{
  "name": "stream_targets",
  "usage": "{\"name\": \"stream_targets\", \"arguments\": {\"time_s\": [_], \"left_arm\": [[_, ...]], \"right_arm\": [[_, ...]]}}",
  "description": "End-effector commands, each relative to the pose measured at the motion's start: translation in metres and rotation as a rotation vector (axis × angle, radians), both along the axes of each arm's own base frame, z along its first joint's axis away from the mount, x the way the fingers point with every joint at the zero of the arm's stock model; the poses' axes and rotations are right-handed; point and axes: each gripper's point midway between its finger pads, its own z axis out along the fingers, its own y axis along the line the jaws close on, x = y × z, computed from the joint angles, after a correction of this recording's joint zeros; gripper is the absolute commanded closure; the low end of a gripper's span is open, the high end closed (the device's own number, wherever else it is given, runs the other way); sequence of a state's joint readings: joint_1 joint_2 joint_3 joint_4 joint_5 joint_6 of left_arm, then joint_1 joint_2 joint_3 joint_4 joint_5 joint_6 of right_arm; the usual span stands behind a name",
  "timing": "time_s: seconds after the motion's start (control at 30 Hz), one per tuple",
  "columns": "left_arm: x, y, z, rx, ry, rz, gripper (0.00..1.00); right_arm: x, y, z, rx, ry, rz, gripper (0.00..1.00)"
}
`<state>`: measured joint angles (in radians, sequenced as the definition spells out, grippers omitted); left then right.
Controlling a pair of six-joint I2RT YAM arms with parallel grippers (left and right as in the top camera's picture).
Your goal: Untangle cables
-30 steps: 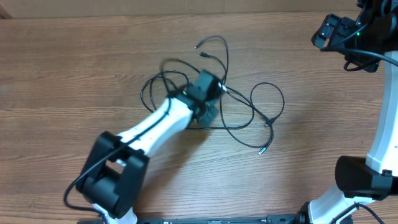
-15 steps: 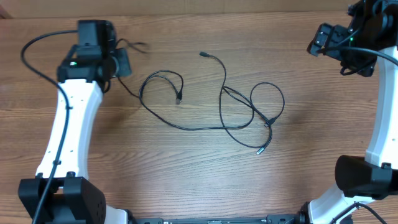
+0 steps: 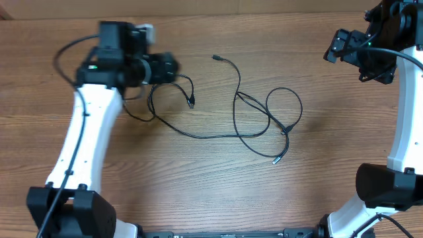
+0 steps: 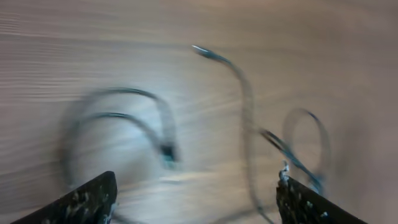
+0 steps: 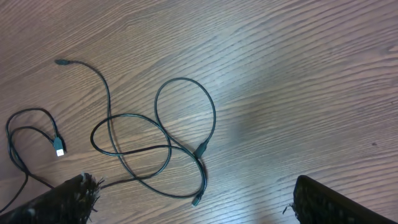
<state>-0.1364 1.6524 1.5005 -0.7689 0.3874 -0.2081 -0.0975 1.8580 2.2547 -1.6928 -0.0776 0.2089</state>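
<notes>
Overhead had the cables crossed in the middle of the counter, left fingers and right fingers both spread wide and empty, so I judged pinching beside the plug and drawing gently outward was best.

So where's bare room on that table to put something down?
Bare table lies along the near edge below the cables, and between them and the right arm. The middle is crowded with loops, up to the left gripper.
</notes>
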Motion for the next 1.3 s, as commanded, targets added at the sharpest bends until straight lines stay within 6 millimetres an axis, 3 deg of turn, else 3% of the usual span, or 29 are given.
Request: {"name": "stream_targets", "arguments": {"time_s": [0.0,0.2,0.33,0.43,0.77,1.1,1.27], "left_arm": [[-0.014,-0.062,-0.015,-0.059,0.054,-0.150,0.20],[-0.032,-0.132,-0.063,-0.039,0.138,-0.290,0.22],[-0.044,-0.154,-0.103,0.071,0.147,-0.406,0.25],[-0.057,-0.170,-0.127,0.164,0.104,-0.584,0.22],[-0.071,-0.181,-0.175,0.600,-0.071,-0.912,0.20],[-0.093,-0.200,-0.208,0.671,-0.063,-1.034,0.20],[-0.100,-0.196,-0.212,0.679,-0.028,-1.044,0.39]], "right_arm": [[0.000,-0.006,-0.001,-0.031,0.003,-0.007,0.00],[-0.002,-0.014,-0.002,-0.075,0.011,-0.026,0.00],[-0.002,-0.014,-0.002,-0.075,0.012,-0.026,0.00],[-0.002,-0.014,-0.002,-0.075,0.012,-0.026,0.00],[-0.002,-0.014,-0.002,-0.074,0.011,-0.026,0.00],[-0.001,-0.014,-0.002,-0.074,0.011,-0.026,0.00],[-0.002,-0.014,-0.002,-0.074,0.011,-0.026,0.00]]}}
